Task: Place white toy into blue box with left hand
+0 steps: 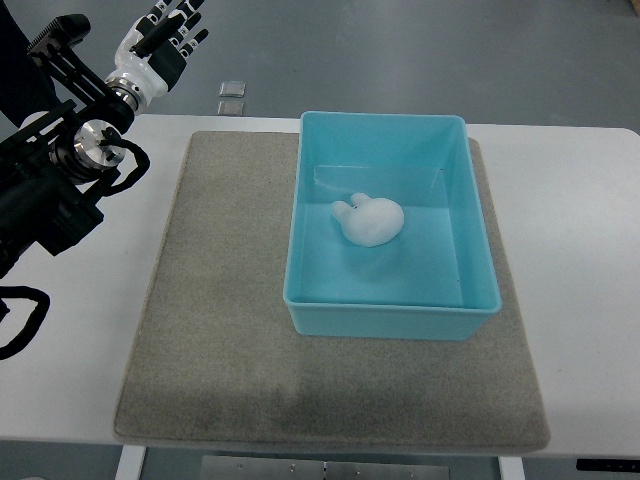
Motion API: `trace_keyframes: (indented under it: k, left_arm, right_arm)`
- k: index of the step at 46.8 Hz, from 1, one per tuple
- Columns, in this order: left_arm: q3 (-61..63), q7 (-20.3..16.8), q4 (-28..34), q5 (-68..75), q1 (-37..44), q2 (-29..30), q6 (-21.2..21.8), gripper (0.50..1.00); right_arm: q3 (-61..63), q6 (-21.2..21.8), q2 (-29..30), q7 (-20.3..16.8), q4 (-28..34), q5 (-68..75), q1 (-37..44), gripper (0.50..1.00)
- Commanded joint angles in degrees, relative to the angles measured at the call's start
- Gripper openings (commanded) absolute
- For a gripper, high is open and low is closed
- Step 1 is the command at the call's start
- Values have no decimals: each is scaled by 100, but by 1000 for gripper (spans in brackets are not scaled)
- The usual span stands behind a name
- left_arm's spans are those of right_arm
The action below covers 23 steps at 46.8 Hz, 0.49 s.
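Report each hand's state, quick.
Left hand: open, holding nothing, raised beyond the table's far left corner; the white toy lies in the blue box.
Right hand: not in view.

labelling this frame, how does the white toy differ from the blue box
The white toy is rounded and lumpy, with small ear-like bumps; the blue box is rectangular with straight walls. The toy is much smaller and lies inside the box; the box sits on the grey mat. Both are a single plain colour.
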Motion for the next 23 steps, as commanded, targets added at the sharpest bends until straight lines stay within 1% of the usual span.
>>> trace_keyframes:
  k: [1, 5, 23]
  left_arm:
    - [-300, -20, -13, -4, 49, -11, -21, 992]
    - [-433, -20, -4, 5, 84, -37, 49, 990]
    - [-406, -108, -4, 75, 190, -240, 58, 992]
  right_arm:
    - [0, -3, 0, 0, 0, 0, 0, 936]
    - [0, -3, 0, 0, 0, 0, 0, 936]
    - [0, -3, 0, 0, 0, 0, 0, 936]
